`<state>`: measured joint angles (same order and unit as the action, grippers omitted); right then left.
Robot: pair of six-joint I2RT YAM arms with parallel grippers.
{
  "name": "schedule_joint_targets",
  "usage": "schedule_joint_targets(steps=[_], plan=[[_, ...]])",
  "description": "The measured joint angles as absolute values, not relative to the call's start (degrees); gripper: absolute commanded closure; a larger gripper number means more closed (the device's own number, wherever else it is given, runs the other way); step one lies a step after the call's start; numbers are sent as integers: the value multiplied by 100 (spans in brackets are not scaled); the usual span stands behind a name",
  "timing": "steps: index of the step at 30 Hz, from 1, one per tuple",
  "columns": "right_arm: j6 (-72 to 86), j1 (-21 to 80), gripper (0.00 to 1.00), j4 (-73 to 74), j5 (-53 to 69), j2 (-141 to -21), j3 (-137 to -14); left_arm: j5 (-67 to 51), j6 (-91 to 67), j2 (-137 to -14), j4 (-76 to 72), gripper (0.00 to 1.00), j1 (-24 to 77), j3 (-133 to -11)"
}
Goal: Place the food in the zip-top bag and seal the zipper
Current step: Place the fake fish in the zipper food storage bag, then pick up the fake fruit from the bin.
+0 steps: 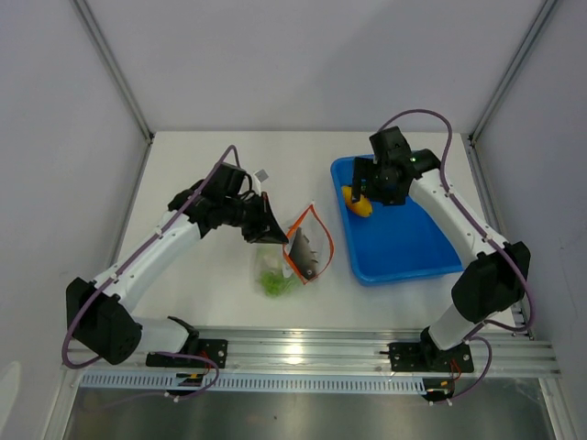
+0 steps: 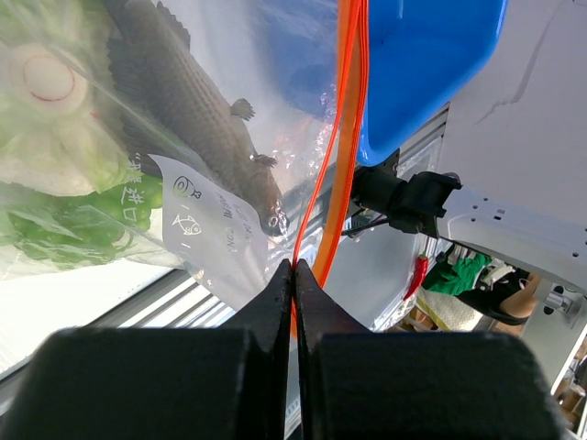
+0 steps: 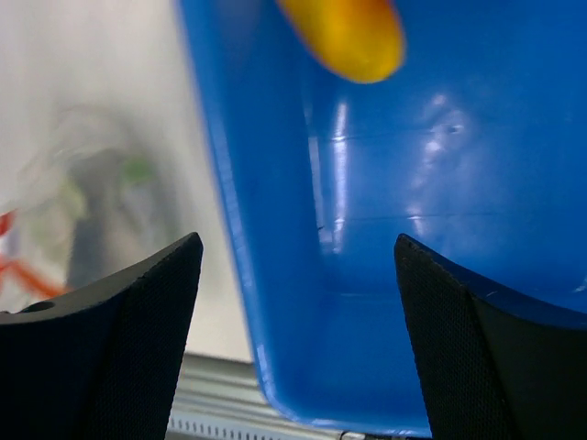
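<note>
Toward the near edge, mid-table, the zip-top bag (image 1: 295,258) hangs with its zipper (image 2: 347,137) pinched in the closed left gripper (image 2: 293,275). Farther right, the right gripper (image 3: 295,243) hovers wide open, empty, the yellow-orange piece (image 3: 348,37) just ahead in the blue tray (image 3: 477,183).

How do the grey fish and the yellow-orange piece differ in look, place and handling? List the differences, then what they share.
Look: the grey fish is scaly and long; the yellow-orange piece is smooth and rounded.
Place: the grey fish lies inside the zip-top bag; the yellow-orange piece lies in the blue tray.
Handling: the left tool is shut on the bag's zipper; the right tool hangs open above the yellow-orange piece.
Both are toy foods.
</note>
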<state>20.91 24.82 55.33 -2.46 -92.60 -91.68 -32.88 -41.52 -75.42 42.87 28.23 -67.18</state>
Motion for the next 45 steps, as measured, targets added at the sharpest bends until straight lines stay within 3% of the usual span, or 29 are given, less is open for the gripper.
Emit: schedule_joint_targets(steps=[9, 18, 45], plan=[[2040, 1575, 14, 4799, -725, -9585, -8368, -3260, -4147, -7472, 4351, 100, 2808, -6718], [2047, 1546, 11, 3822, -80, -10217, -7953, -3256, -4147, -7452, 4362, 99, 2808, -6718], [2075, 1514, 15, 3140, 869, -11520, -8442, -3345, -3983, -7651, 4405, 99, 2477, -6718]])
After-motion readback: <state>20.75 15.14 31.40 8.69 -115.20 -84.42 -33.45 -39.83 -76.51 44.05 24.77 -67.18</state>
